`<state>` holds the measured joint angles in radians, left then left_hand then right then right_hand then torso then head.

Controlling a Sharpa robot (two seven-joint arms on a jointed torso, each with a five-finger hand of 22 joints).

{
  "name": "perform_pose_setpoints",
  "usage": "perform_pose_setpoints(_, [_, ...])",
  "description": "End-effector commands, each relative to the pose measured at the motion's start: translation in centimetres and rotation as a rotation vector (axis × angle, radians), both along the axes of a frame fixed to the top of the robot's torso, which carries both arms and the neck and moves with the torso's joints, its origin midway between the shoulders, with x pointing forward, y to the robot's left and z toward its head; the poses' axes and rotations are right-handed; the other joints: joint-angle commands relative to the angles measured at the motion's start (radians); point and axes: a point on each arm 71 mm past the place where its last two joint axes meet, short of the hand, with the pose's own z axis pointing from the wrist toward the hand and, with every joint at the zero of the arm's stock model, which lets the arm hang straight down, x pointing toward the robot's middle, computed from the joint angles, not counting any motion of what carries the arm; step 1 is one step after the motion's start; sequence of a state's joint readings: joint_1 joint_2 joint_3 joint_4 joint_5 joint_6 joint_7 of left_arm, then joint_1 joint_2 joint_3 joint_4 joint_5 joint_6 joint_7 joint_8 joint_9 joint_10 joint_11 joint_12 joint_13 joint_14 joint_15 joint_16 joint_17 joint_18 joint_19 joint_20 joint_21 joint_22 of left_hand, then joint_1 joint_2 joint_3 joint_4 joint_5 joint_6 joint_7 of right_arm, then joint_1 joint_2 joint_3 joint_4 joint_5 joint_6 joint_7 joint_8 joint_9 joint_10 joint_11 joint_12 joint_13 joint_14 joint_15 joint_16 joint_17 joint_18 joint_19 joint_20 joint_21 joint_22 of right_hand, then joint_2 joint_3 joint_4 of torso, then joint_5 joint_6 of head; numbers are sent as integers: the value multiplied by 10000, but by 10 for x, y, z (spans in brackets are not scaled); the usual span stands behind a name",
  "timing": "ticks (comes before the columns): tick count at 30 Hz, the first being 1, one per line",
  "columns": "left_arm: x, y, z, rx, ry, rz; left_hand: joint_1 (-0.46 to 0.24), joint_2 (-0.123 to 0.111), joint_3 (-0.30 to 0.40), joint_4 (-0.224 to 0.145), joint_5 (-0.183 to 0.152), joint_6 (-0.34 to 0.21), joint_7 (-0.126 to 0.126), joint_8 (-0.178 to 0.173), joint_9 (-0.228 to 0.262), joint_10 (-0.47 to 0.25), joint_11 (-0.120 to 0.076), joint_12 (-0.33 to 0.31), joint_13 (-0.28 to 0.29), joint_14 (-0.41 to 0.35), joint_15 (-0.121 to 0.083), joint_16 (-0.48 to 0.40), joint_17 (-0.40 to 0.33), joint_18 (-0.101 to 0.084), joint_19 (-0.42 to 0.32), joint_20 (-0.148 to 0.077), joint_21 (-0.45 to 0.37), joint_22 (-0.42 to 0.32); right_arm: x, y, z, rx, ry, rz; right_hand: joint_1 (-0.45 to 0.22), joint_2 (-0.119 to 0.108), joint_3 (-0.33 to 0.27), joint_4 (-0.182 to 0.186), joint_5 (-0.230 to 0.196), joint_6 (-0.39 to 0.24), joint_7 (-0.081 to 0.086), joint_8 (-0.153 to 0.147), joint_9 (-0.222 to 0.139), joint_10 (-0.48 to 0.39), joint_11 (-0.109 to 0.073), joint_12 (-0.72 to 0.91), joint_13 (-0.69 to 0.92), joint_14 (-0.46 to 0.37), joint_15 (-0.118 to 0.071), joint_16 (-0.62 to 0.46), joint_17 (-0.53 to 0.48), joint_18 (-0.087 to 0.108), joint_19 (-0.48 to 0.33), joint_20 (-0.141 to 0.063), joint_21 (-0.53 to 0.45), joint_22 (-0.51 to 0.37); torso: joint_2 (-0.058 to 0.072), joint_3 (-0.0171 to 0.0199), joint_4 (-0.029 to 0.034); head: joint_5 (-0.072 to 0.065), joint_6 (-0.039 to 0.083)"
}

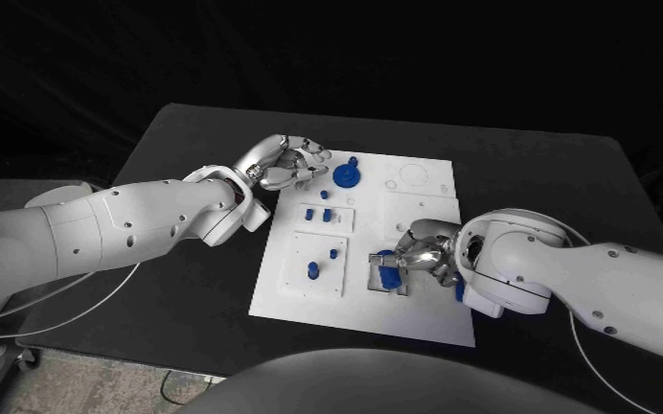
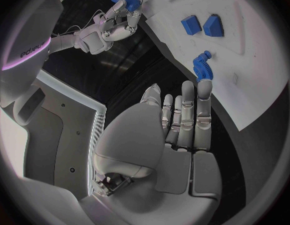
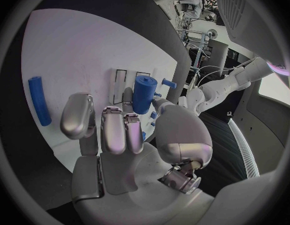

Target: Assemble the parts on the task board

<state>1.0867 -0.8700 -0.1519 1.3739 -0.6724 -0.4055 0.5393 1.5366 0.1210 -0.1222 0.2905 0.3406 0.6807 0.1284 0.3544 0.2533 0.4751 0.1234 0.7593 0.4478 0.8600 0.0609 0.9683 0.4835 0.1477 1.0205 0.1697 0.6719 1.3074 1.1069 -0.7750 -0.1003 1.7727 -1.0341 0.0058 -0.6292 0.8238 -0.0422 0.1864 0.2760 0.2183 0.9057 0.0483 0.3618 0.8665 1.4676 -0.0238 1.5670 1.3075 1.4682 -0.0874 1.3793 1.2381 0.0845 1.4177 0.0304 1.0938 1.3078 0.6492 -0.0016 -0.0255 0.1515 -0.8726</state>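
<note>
The white task board (image 1: 415, 313) lies in the middle of the black table. My right hand (image 1: 425, 254) is over the board's right half and is opening above a blue cylindrical part (image 3: 144, 93) in a dark-framed slot (image 1: 384, 276). A blue rod (image 3: 39, 107) lies flat on the board beside that hand. My left hand (image 1: 284, 163) is at the board's far left corner, fingers stretched out and holding nothing. Its fingertips (image 2: 204, 87) are close to a blue gear-like part (image 2: 204, 67), also seen from above (image 1: 347, 176).
Two small blue blocks (image 1: 316, 214) stand side by side in a recess on the board's left half (image 2: 201, 25). Closer to me are two more small blue pieces (image 1: 321, 261). Black table (image 1: 180, 270) surrounds the board.
</note>
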Motion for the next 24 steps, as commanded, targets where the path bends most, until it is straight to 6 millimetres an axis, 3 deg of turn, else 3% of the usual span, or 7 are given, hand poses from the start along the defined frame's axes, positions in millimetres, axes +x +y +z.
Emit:
perform_pose_setpoints(1, [-1, -2, -1, -88, 100, -135, 6, 93, -56, -2, 54, -11, 30, 32, -10, 18, -59, -49, -10, -61, -4, 49, -9, 80, -68, -2, -44, 559, -3, -1, -6, -351, 201, 275, -62, 7, -85, 14, -98, -27, 65, -24, -21, 1032, 58, 38, 2633, 352, 60, -64, -21, 128, -55, -13, -53, 1190, -4, -2, 4, 13, 0])
perform_pose_setpoints(6, [0, -2, -1, -83, 111, -129, 6, 93, -56, -2, 54, -11, 30, 32, -10, 18, -59, -49, -10, -61, -4, 49, -9, 80, -68, -2, -44, 559, -4, -1, -6, -372, 180, 309, -80, -6, -178, 26, -291, -26, 68, -26, -45, 1032, 63, 38, 2633, 351, 63, -68, -22, 132, -55, -9, -93, 1182, -1, 0, 2, 26, 0])
perform_pose_setpoints(16, [0, -2, -1, -83, 131, -145, 8, 99, -61, -1, 62, -26, 11, 27, -25, 21, -42, -49, -22, -64, -4, 53, -11, 82, -75, -4, -58, 557, -3, -3, -6, -308, 55, 150, -517, 177, -605, 139, -1206, -1, 74, -18, -135, 1032, 69, 38, 2633, 358, 70, -61, 0, 138, -32, -1, -196, 1175, 1, 2, 0, 46, 0])
perform_pose_setpoints(24, [0, -2, -1, -90, 119, -160, 9, 107, -60, 1, 67, -31, 5, 26, -30, 22, -35, -49, -26, -66, -4, 54, -12, 80, -71, -4, -54, 558, 1, -9, 1, 386, -540, -443, -446, 194, -677, 99, -1139, 117, 35, 74, -122, 1032, 37, 38, 2633, 429, 44, 84, 222, 111, 47, -18, -48, 1230, -9, 7, 2, 97, 0])
